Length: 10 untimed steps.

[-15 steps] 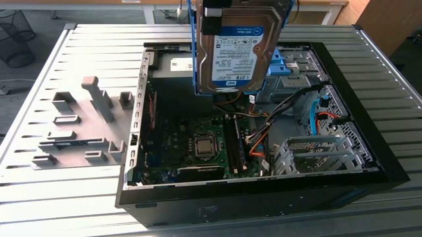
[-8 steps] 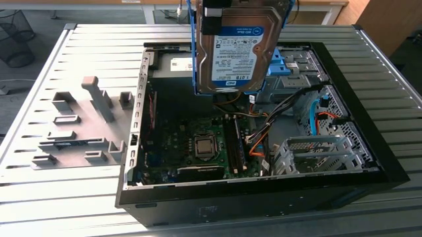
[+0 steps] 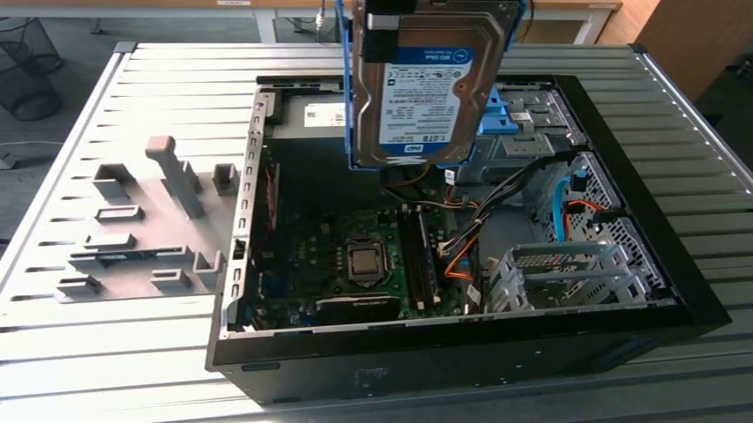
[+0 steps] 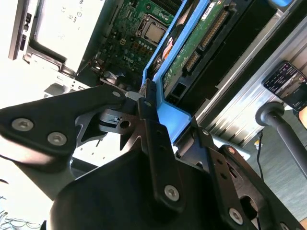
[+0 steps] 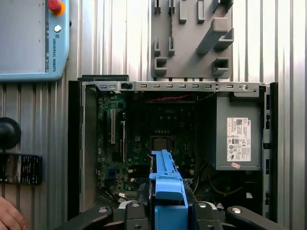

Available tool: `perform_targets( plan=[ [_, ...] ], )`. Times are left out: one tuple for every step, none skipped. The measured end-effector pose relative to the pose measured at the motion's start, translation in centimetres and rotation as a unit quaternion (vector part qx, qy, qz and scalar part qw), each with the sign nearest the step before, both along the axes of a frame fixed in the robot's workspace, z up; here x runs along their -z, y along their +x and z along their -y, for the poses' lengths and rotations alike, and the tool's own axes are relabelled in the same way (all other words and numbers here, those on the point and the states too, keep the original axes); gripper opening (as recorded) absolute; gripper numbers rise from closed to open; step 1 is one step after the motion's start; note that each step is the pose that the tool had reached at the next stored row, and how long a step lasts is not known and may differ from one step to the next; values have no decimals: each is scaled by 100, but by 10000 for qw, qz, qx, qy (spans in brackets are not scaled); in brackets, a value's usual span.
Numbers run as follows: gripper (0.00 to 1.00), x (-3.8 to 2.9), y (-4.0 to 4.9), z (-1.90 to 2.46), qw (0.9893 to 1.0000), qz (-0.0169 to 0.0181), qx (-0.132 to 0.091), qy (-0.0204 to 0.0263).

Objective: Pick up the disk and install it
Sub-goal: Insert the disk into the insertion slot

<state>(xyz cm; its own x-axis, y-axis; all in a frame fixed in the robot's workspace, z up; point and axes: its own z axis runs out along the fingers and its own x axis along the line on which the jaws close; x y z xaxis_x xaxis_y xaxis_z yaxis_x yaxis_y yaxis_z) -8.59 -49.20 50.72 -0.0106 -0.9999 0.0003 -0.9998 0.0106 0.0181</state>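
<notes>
- Exterior view: the gripper (image 3: 389, 11) descends from above, holding the disk (image 3: 429, 88) upright, label outward, above the open computer case (image 3: 471, 352).
- Second wrist view: black fingers (image 4: 153, 139) pinch the disk's blue rail (image 4: 165, 103).
- First wrist view: the disk hangs edge-on over the motherboard (image 5: 144, 139); a hand (image 5: 9, 218) rests on the table (image 5: 288, 48).

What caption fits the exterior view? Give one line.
Gripper holds the disk upright above the open computer case.
</notes>
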Motion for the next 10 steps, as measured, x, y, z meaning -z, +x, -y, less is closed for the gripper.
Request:
perform_targets(
  plan=[
    [36, 1, 25, 0, 10000, 0, 0, 0],
    [36, 2, 53, 0, 10000, 0, 0, 0],
    [36, 5, 91, 0, 10000, 0, 0, 0],
    [36, 9, 130, 0, 10000, 0, 1, 0],
    [36, 12, 169, -1, 10000, 0, 1, 0],
    [36, 16, 208, 0, 10000, 0, 0, 0],
    [36, 20, 243, 0, 10000, 0, 0, 0],
    [36, 24, 273, -1, 10000, 0, 0, 0],
    [36, 29, 287, 0, 10000, 0, 0, 1],
    [36, 33, 290, 1, 10000, 0, 0, 1]
  ],
)
